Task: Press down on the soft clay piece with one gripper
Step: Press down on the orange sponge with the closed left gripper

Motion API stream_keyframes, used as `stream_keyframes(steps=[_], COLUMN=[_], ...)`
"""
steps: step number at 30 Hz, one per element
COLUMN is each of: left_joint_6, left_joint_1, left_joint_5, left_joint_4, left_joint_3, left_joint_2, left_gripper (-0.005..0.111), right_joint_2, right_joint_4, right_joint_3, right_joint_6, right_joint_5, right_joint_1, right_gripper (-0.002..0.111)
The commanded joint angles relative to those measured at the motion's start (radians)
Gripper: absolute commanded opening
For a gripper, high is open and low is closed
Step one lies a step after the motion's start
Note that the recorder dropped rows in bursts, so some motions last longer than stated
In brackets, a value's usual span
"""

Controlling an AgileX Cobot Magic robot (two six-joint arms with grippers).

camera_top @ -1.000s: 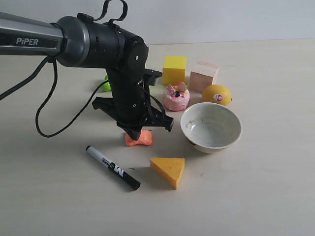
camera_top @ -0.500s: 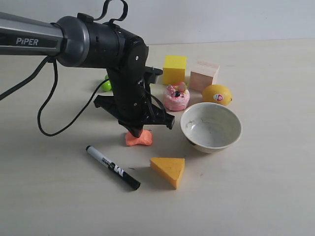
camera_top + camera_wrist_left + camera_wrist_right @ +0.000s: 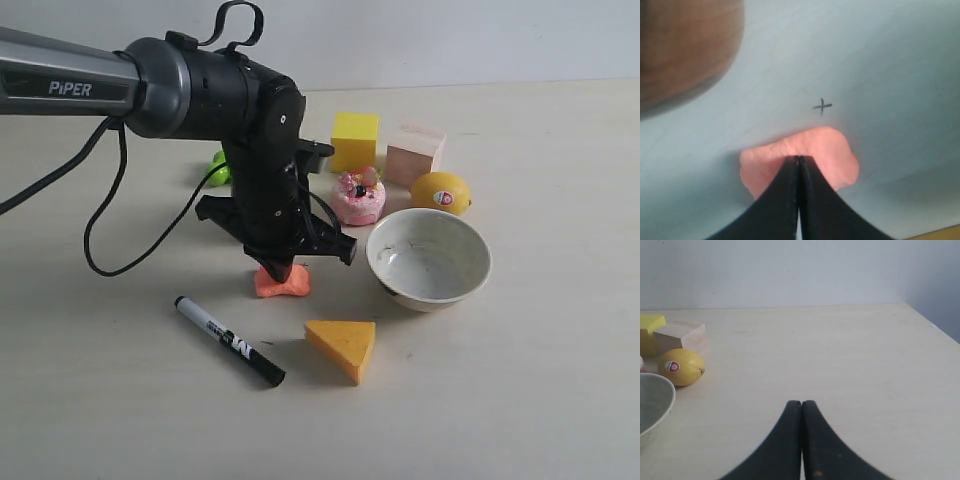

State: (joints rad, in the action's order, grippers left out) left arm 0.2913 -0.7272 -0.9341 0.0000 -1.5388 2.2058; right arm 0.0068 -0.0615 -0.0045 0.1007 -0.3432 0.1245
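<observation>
Clay piece could stick to the closed left fingers touching it, then lift off the table.

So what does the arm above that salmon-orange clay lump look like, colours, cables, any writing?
The left arm is a silver-grey tube lettered PIPER in white, joined to a glossy black wrist housing. Thin black cables hang below and loop above. The left gripper has matte black fingers tapering to a point; the right gripper matches.
</observation>
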Motion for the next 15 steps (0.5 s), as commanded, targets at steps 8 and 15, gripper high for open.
stream_keyframes(steps=[8, 15], left_joint_6=[-0.004, -0.004], left_joint_1=[-0.002, -0.002], left_joint_5=[-0.084, -0.071], left_joint_4=[-0.057, -0.059], left_joint_3=[0.015, 0.015], left_joint_2=[0.125, 0.125], left_gripper=[0.000, 0.000], right_joint_2=[-0.007, -0.007], right_joint_4=[0.002, 0.002], right_joint_3=[0.004, 0.004], right_joint_6=[0.003, 0.003], right_joint_5=[0.006, 0.006], right_joint_1=[0.004, 0.004], right_gripper=[0.000, 0.000])
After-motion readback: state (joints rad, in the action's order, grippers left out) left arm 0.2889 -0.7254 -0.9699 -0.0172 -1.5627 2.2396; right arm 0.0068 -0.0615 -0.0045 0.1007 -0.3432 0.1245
